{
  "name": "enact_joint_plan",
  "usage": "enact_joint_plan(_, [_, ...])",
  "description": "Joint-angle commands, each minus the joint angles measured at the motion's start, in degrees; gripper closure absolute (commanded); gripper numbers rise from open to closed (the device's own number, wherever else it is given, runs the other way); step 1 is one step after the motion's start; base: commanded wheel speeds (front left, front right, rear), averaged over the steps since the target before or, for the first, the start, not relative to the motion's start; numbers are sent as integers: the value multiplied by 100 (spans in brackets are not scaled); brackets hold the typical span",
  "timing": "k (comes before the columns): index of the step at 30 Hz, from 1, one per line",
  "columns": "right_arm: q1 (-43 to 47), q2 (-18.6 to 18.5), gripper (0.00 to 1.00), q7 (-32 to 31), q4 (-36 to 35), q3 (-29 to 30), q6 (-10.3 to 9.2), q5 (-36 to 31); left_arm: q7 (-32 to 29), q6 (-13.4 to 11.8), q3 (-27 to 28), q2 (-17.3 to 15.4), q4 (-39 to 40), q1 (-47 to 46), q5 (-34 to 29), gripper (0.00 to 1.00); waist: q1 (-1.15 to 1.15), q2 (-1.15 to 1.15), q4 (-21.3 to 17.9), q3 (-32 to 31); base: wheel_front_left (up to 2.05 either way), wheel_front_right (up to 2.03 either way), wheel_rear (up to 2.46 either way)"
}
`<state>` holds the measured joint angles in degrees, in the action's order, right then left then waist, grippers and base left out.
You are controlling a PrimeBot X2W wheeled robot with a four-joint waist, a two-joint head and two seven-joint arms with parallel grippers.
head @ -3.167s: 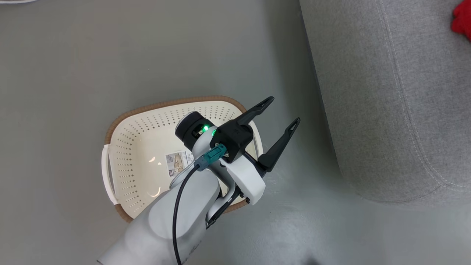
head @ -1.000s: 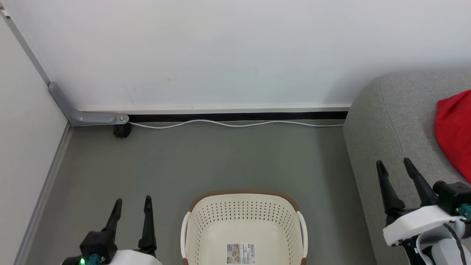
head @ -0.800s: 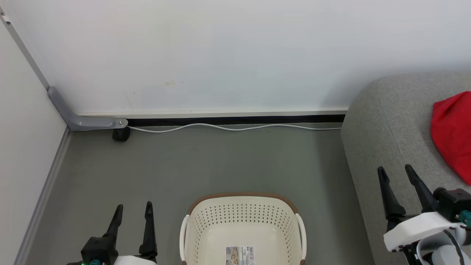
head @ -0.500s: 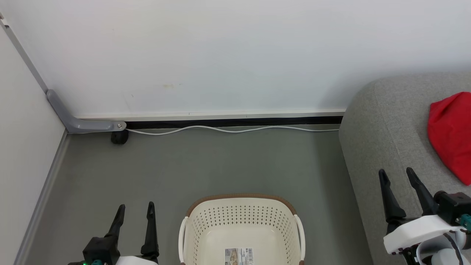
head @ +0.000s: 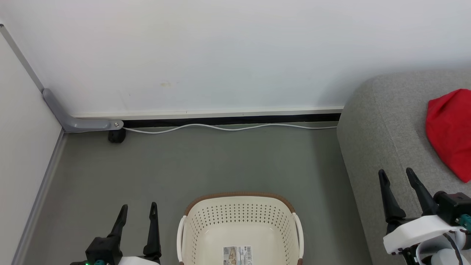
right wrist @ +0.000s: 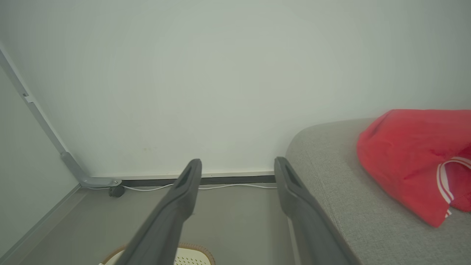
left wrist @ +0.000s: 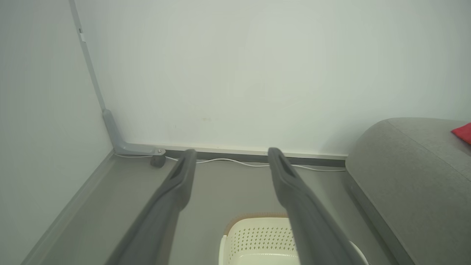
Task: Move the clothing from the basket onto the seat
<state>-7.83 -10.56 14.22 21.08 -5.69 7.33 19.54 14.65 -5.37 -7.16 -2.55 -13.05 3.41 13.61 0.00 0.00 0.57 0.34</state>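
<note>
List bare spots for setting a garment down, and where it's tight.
Bare grey sofa between its rounded left edge and the red clothing. Open floor between the white cable and the basket rim; the basket's visible inside holds just a label. Tightest: the right gripper, open, by the sofa edge near the clothing.

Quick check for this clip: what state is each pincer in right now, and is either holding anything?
Left pincer: open, holding nothing.
Right pincer: open, holding nothing.
</note>
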Motion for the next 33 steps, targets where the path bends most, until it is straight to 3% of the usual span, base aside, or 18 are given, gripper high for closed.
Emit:
enact_joint_plan(1, [-101, -68, 0, 78, -127, -87, 16, -38, 35, -24, 158, -32, 152, -76, -11, 0, 0, 0, -6, 3, 0, 0, 0])
enact_joint_plan(15, [-135, -68, 0, 78, -82, -93, 16, -29, 35, 56, 101, -32, 159, -128, 120, 0, 0, 0, -41, 6, 0, 0, 0])
enact_joint_plan(16, [4, 7, 100, -3, 36, -3, 0, 3, -1, 29, -60, 1, -17, 1, 82, 100, 0, 0, -40, 6, 0, 0, 0])
enact_joint_plan(26, [188, 172, 100, -128, 202, 25, 1, 386, -106, 93, -14, 21, -259, 19, 498, 100, 13, 0, -42, -7, 0, 0, 0])
enact_joint_plan(33, [187, 212, 100, -256, 142, 103, 2, 851, -233, 173, 68, 9, -257, -52, 1004, 100, 0, 0, -43, 3, 0, 0, 0])
